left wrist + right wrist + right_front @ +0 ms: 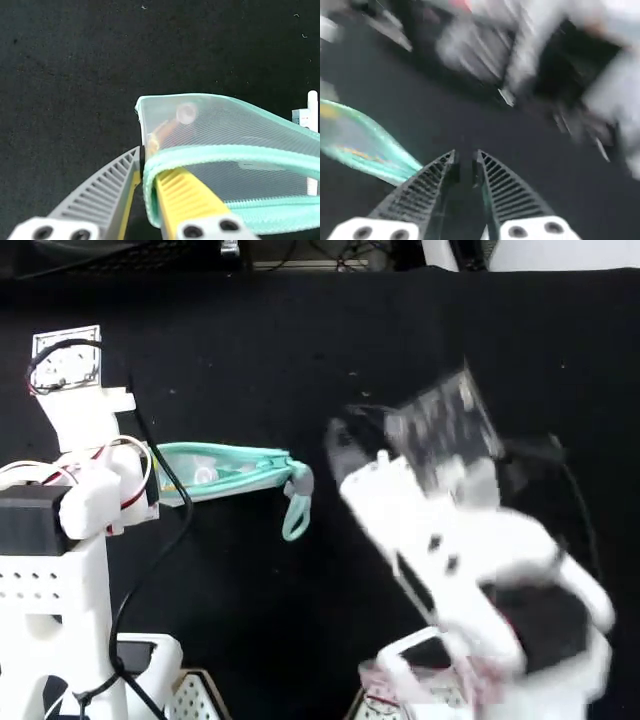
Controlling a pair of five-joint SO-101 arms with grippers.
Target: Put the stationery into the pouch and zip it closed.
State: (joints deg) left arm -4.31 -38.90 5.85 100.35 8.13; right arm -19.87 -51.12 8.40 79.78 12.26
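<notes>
Two fingers of the left gripper (142, 162) are clenched on one end of the pouch (225, 125). The yellow finger (185, 195) sits under the teal lip and the grey finger (100, 190) presses the mesh wall from outside. Just past that grip, inside the pouch, lies an orange piece of stationery (162, 132). Beyond the pouch's opposite end, where the strap loop (296, 510) curls, the right gripper (466, 157) is apart from the pouch. Its black fingers are a narrow gap apart with nothing between them.

With stationery inside, the step in hand looks like the zipping. To do it well, the left gripper should anchor its end and hold the pouch taut. The right one should take the zip pull squarely and draw it along the line of the teeth, so the mesh does not bunch. The yellow finger would have to leave the lip before the zip reaches that end. Where the pull sits I cannot tell.

The left wrist view gives the finger under the lip and the contents. The high view gives the whole pouch stretched across the black table (300, 340), and the strap end.
</notes>
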